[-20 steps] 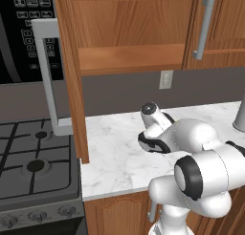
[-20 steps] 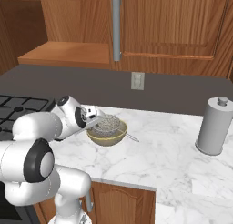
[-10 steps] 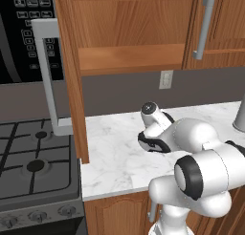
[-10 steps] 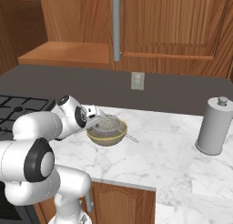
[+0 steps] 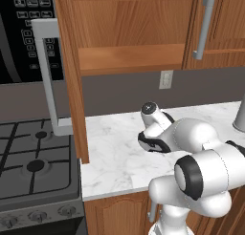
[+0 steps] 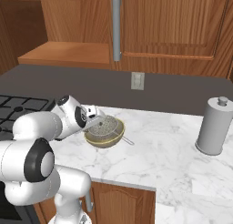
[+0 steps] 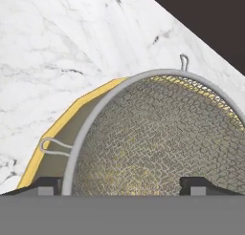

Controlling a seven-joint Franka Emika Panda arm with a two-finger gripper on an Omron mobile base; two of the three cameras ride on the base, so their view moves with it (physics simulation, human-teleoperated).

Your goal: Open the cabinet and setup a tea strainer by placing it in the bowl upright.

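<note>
Silver-grey woven mesh of the tea strainer point(image 7: 158, 148), half-round under a thin smooth rim, sitting upright inside the olive-gold bowl point(image 7: 57, 129), with a small wire loop standing at its far edge. Bowl resting on white, grey-veined marble counter point(image 6: 173, 150), its plain rim mostly covered by the strainer in the hand view. Gripper point(image 7: 122, 184) low over the basket, the two dark fingertips point(image 7: 47, 184) spread wide at either side of the mesh, clamped on nothing. Thin wire handle seen from the right base view, poking out of the bowl toward the grey canister point(image 6: 214, 126); same handle hard to trace in the hand view. From the left base view, bowl and strainer hidden behind the white wrist. Reddish-brown cabinet point(image 5: 129, 33) standing open, door point(image 5: 69, 76) swung out edge-on with its long grey bar handle point(image 5: 48, 76), bare wooden shelf inside. Black gas stove point(image 5: 33, 162) cut off at the left.
</note>
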